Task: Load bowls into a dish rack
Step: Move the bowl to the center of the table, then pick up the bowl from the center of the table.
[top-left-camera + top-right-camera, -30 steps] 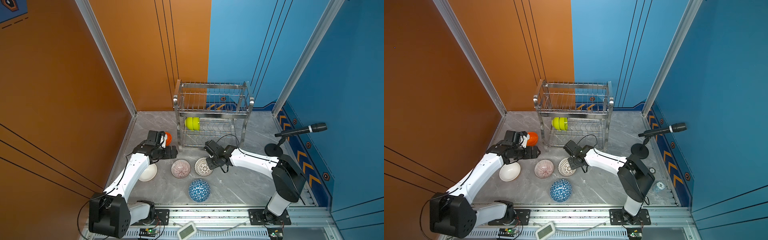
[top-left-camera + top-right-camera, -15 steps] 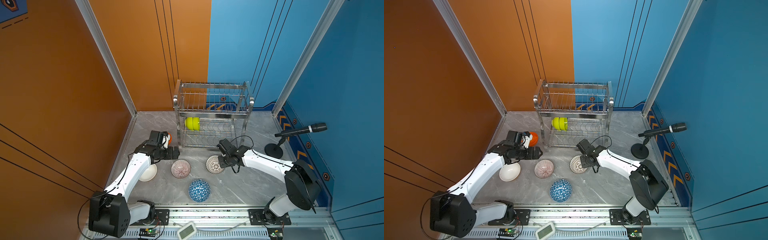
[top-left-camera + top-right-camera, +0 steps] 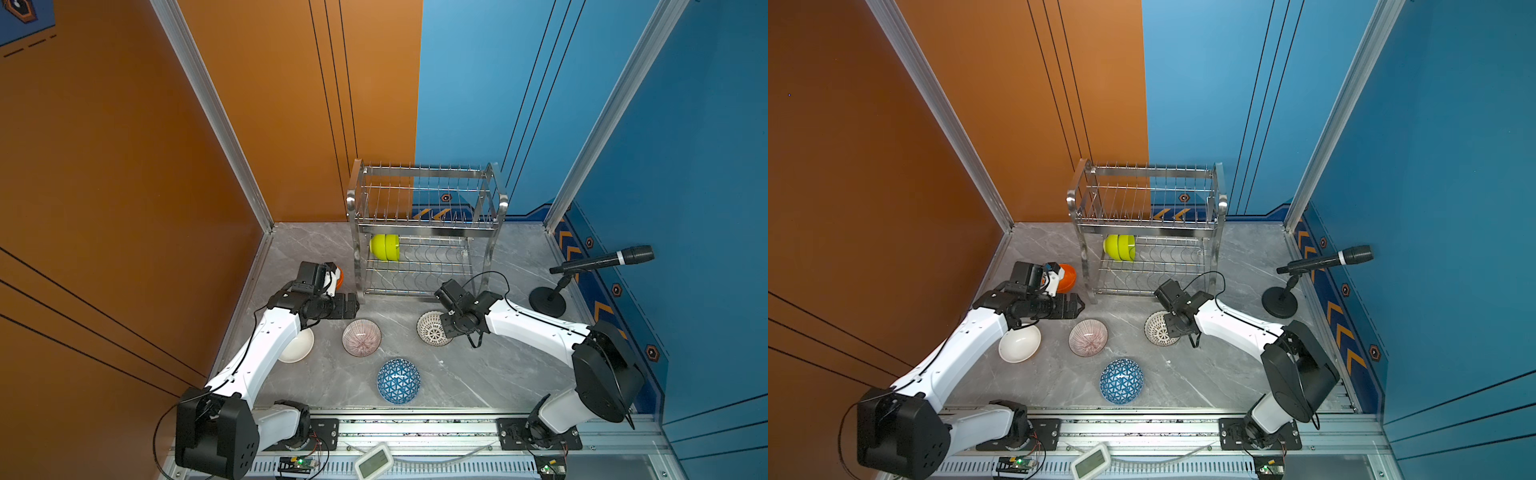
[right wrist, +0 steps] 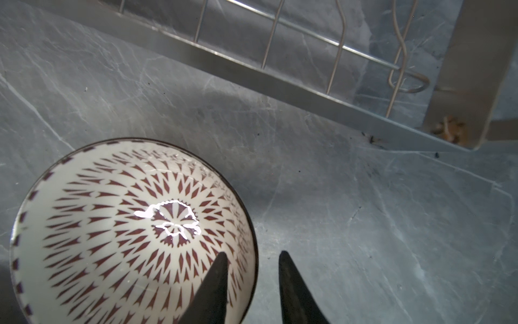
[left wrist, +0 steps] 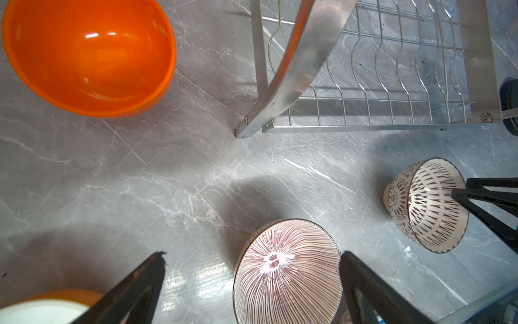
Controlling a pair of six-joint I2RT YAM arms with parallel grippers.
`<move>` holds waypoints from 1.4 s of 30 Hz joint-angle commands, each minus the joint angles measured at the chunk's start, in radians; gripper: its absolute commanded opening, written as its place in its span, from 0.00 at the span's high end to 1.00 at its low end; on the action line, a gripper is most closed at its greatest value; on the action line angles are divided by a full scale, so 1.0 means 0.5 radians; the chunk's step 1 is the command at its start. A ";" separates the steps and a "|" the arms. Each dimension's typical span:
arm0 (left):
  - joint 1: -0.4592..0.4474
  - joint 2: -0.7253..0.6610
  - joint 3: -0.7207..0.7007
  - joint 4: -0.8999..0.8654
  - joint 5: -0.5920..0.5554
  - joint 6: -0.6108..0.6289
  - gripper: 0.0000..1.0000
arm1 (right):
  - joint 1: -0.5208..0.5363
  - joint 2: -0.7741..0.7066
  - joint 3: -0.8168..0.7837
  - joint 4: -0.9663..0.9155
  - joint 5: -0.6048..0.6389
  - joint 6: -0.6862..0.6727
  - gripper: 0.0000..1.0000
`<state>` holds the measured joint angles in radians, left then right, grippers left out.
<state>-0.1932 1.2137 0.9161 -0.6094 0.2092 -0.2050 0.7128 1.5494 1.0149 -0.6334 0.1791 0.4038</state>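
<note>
Two lime-green bowls (image 3: 384, 247) racked, five more down on the worktop (image 3: 478, 374)

The dish rack (image 3: 428, 226) stands at the back, that pair on edge in its lower tier. The left jaws are spread wide and empty beside the striped bowl (image 5: 286, 275) and orange bowl (image 5: 87, 56). The right jaws are parted astride the rim of the lattice bowl (image 4: 131, 232). The white bowl (image 3: 1019, 343) and blue triangle bowl (image 3: 398, 381) sit nearer the front.

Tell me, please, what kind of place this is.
Probably a robotics test booth, not a kitchen: left arm and right arm mounted on an aluminium rail, a plain orange wall and blue wall, a microphone near the dish rack.
</note>
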 commanded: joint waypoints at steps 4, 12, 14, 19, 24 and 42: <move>-0.019 -0.050 -0.041 0.019 -0.013 0.060 0.02 | 0.106 -0.145 0.107 -0.117 0.126 -0.084 0.62; -0.016 -0.155 -0.113 0.133 0.041 0.073 0.02 | 0.330 -0.142 0.165 -0.135 0.111 -0.257 0.56; -0.016 -0.190 -0.140 0.170 0.051 0.073 0.02 | 0.378 -0.115 0.184 -0.137 0.092 -0.291 0.54; -0.009 -0.268 -0.205 0.265 0.052 0.072 0.02 | 0.446 -0.004 0.268 -0.198 0.082 -0.329 0.52; -0.002 -0.357 -0.278 0.366 0.052 0.072 0.02 | 0.495 0.126 0.353 -0.253 0.077 -0.350 0.52; 0.019 -0.421 -0.355 0.494 0.066 0.035 0.02 | 0.554 0.525 0.585 -0.380 0.019 -0.401 0.64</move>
<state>-0.1902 1.0153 0.7528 -0.3813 0.2173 -0.1833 0.9821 1.7962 1.2758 -0.7784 0.2035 0.2138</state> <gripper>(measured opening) 0.978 0.368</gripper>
